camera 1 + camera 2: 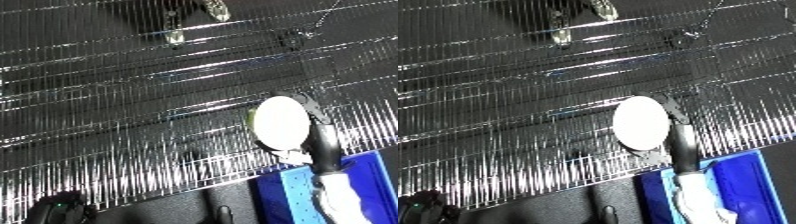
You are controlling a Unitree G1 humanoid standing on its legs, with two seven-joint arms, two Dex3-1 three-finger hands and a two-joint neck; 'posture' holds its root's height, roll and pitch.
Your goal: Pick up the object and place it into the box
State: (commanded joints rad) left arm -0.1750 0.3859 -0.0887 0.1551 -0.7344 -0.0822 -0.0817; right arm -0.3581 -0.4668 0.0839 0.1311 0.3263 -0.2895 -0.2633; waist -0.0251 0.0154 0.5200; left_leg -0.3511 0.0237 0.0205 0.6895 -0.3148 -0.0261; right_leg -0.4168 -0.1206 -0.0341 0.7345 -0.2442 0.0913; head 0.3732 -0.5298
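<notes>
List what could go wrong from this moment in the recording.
1. The white disc is held by the right hand over the wire rack, short of the blue bin; released now, it would probably miss.
2. The hand seems to grip only the disc's edge, so it might slip.

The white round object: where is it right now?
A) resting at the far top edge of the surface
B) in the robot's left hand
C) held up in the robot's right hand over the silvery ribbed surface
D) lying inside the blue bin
C: the white round object sits in the black right hand above the silvery ribbed surface, with the blue bin below it near the lower edge.
</notes>
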